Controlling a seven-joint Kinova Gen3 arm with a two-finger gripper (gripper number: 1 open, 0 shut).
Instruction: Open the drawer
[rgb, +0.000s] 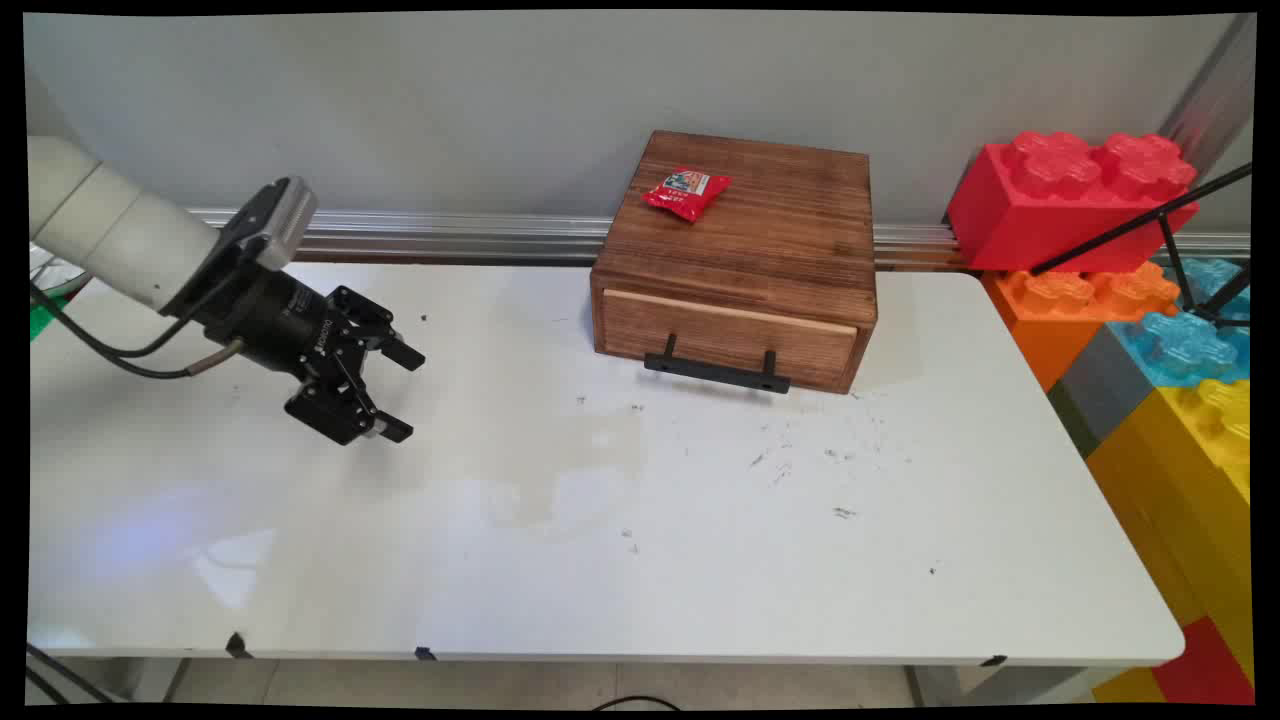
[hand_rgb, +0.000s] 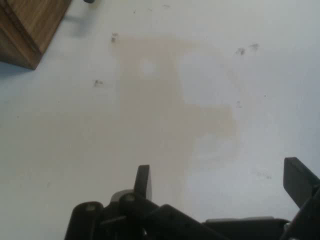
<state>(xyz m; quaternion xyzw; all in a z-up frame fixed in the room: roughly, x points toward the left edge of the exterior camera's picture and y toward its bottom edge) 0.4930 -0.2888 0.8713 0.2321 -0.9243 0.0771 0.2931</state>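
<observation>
Claw (rgb: 402, 392) spread wide, holding nothing, left of frame above the desk (rgb: 600, 520); wooden drawer box (rgb: 737, 262) lies upper right of it

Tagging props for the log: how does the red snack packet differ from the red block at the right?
The snack packet is small, crinkled and printed; the red block is much larger, rigid, plain and studded. The packet lies on the wooden drawer box; the block tops a stack of colored blocks beside the table. Both are red.
</observation>
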